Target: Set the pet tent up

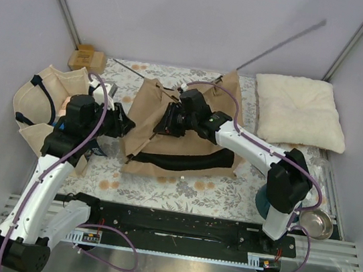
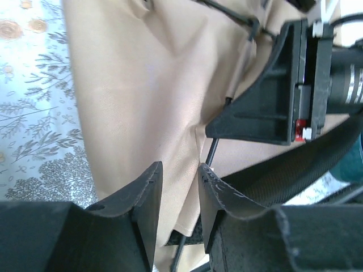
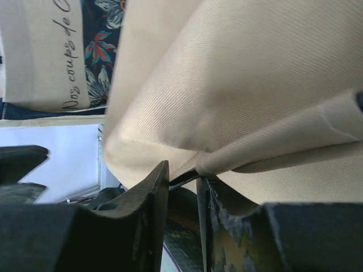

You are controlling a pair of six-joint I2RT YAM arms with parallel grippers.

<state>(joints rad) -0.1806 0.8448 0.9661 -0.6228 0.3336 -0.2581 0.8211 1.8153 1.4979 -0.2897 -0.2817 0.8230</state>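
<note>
The pet tent lies half collapsed on the floral mat, tan canvas with black trim. My left gripper is at the tent's left edge. In the left wrist view its jaws stand a narrow gap apart, with a canvas flap between them and a thin dark pole along the right finger. My right gripper reaches onto the tent's upper left. In the right wrist view its jaws are nearly closed at a canvas fold, and a thin pole crosses the gap.
A beige tote bag lies at the left. A cream pillow lies at the back right. A metal bowl and a teal object are by the right arm's base. A small box sits at the back left.
</note>
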